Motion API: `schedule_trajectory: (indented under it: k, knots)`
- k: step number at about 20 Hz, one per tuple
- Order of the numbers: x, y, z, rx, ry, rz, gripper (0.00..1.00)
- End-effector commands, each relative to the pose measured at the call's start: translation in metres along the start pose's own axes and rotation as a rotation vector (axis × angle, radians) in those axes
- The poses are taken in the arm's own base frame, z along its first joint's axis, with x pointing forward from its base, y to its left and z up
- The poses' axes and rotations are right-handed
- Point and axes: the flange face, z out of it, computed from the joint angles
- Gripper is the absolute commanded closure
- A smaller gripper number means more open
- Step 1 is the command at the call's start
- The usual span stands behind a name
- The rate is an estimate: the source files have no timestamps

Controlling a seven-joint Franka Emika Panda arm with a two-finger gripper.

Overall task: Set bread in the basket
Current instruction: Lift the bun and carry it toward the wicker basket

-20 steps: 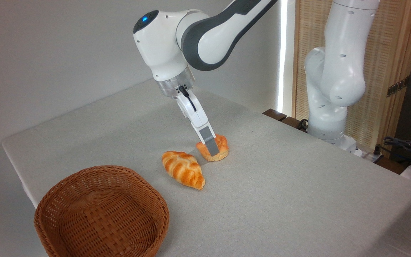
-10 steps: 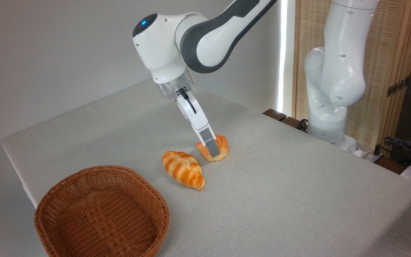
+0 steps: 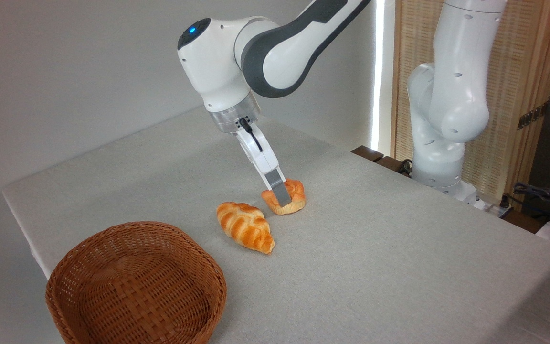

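The bread [image 3: 297, 193], a small round orange-golden bun with a knotted top, is at the middle of the table. My gripper [image 3: 286, 195] reaches down at a slant and is closing on it. One grey finger [image 3: 280, 192] crosses the bun's near side, and the other finger is hidden behind the bun. The bun still rests on the cloth. The round brown wicker basket [image 3: 137, 227] stands empty at the front left, well apart from the gripper.
A longer braided, striped loaf [image 3: 246, 232] lies between the bun and the basket. The table [image 3: 380, 258] has a grey cloth, with its left edge near the basket. The arm's white base [image 3: 439, 143] stands at the back right, with cables beside it.
The gripper has started to close, and the bun has shifted slightly up and to the left. The braided loaf and the basket have not moved.
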Motion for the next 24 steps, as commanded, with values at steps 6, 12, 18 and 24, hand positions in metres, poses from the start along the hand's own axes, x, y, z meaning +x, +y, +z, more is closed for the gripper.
schedule_trajectory:
  k: [6,12,18,24]
  knots:
    - [-0.004,-0.006,-0.043,0.058,0.07,-0.002,0.52]
    - [-0.011,-0.032,-0.105,0.164,0.213,-0.048,0.52]
    - [-0.009,-0.065,-0.126,0.32,0.387,-0.102,0.51]
    - [-0.006,-0.093,-0.138,0.415,0.582,-0.185,0.48]
